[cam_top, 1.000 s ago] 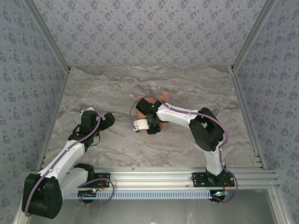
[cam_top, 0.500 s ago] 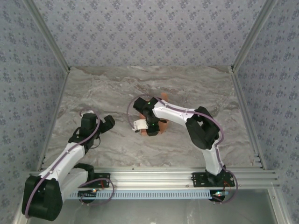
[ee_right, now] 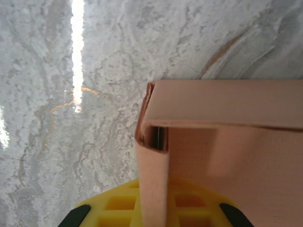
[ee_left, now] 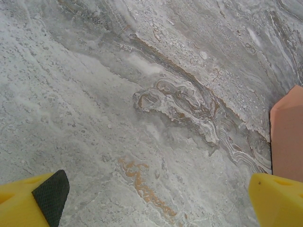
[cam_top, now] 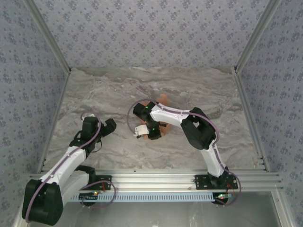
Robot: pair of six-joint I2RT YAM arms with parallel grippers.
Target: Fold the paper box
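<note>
Right wrist shows my right tool (ee_right: 154, 213) newly clamped on a paper box (ee_right: 227, 109) wall, folding underway; left tool (ee_left: 156, 198) waits apart at 8 o'clock.

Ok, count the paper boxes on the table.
1. The paper box lies on the table, pinched in the right gripper; the right arm covers part of it.

Salmon paper box (ee_right: 227, 104), partly folded
</note>
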